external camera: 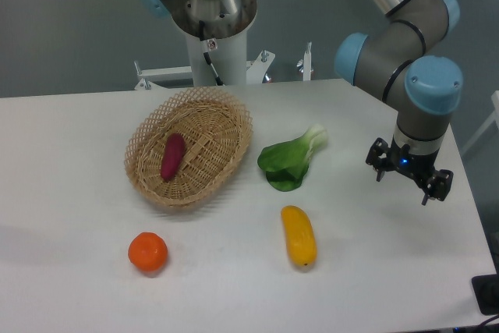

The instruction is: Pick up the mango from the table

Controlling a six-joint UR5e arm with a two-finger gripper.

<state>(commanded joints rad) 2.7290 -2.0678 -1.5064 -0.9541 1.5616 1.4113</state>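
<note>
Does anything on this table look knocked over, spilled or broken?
Nothing stands out. The mango, orange and leafy green lie whole on the table, the sweet potato rests inside the upright basket, and the claw hangs off to the side.

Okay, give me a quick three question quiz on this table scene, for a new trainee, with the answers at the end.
1. True or false: the mango lies inside the wicker basket.
2. Which lies nearest the mango: A) orange, B) leafy green, C) sweet potato?
3. Is the gripper touching anything?

Key: 1. False, it lies on the table. 2. B. 3. No, it hovers to the mango's right, holding nothing.
</note>
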